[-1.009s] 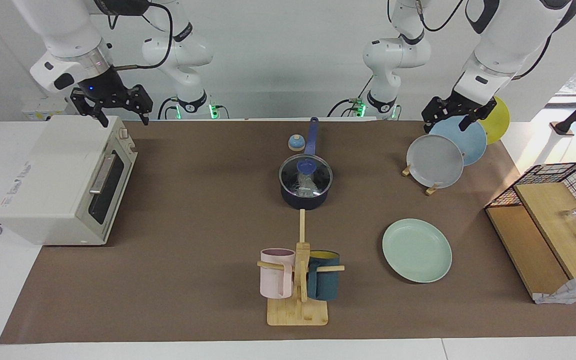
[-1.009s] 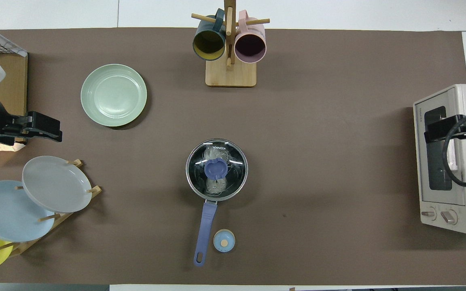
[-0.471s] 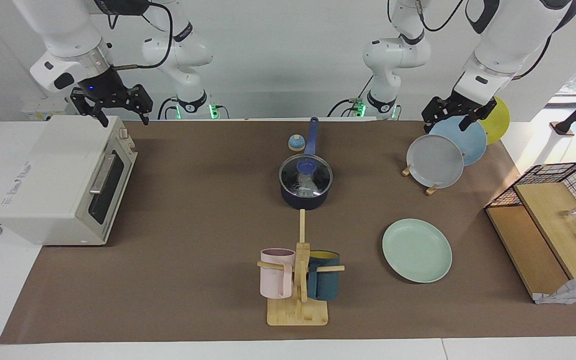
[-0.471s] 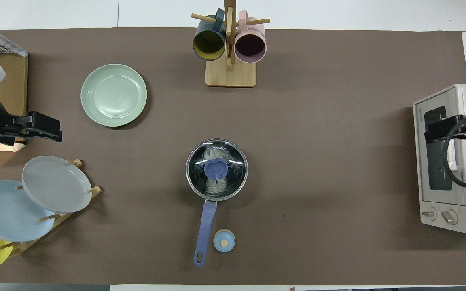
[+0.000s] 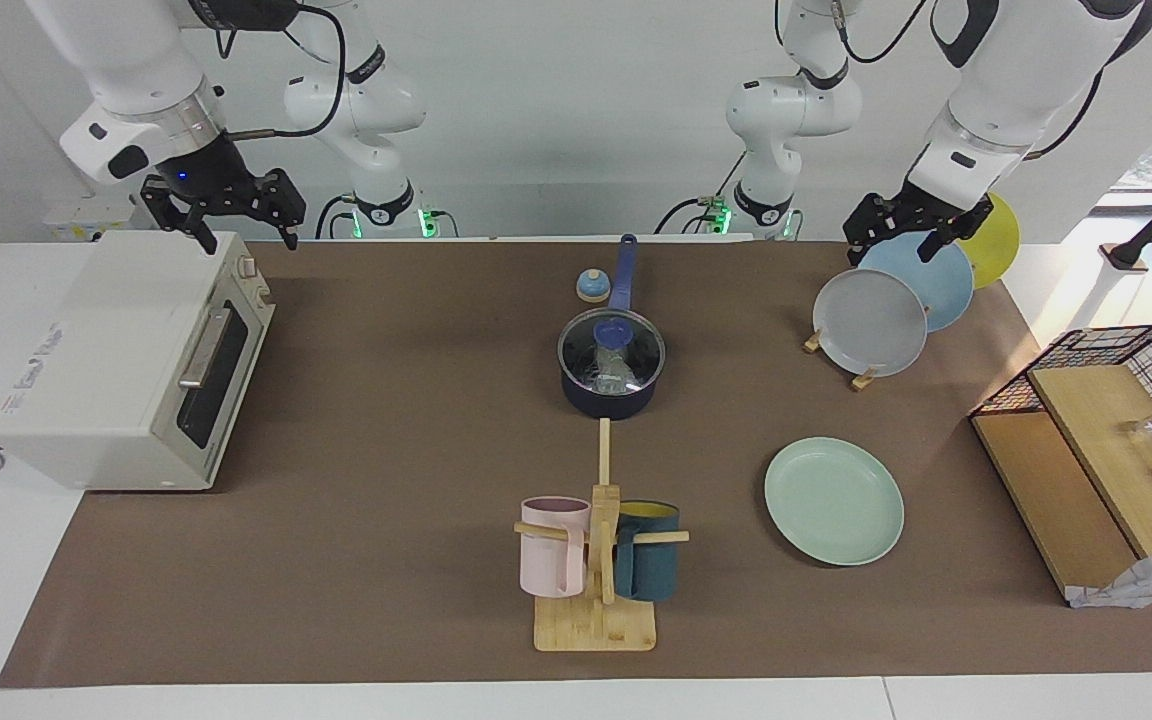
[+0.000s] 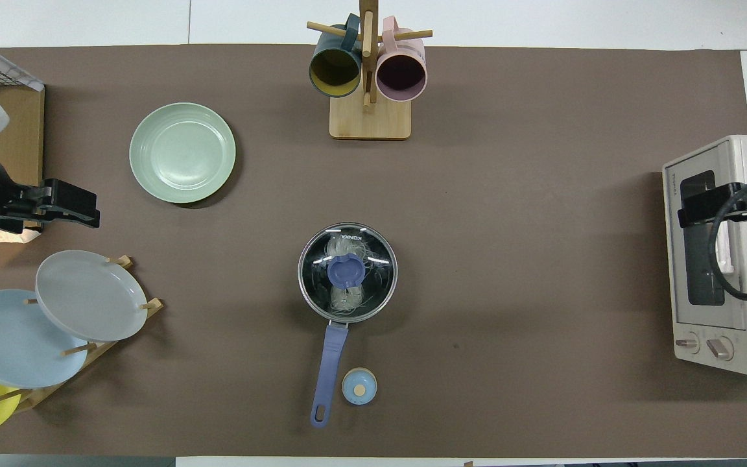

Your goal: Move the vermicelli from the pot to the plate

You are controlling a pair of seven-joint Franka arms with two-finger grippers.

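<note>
Sitting mid-table between the two arms, the small dark navy saucepan (image 5: 611, 385) points its long blue straight handle (image 6: 329, 373) toward the robots, so the pot's long axis runs along their line of reach. A round glass lid (image 6: 347, 272) with a blue knob covers it, and the whitish, glassy tangle of thin vermicelli strands (image 6: 345, 295) shows through the glass, inside the pot. Nearer the robots, just beside the handle, stands a small pale blue round timer (image 6: 359, 386).

The left gripper (image 5: 904, 238) hangs with fingers spread, holding nothing, over the wooden rack of plates (image 5: 871, 322); the right gripper (image 5: 226, 215) hovers likewise open and empty over the cream toaster oven (image 5: 126, 360). Both wait well apart from the pot, neither clearly nearer.

Farther out, toward the left arm's end, lies the round pale mint-green plate (image 5: 834, 500), smooth, shallow-rimmed and bare. The lid likely must come off first.
</note>
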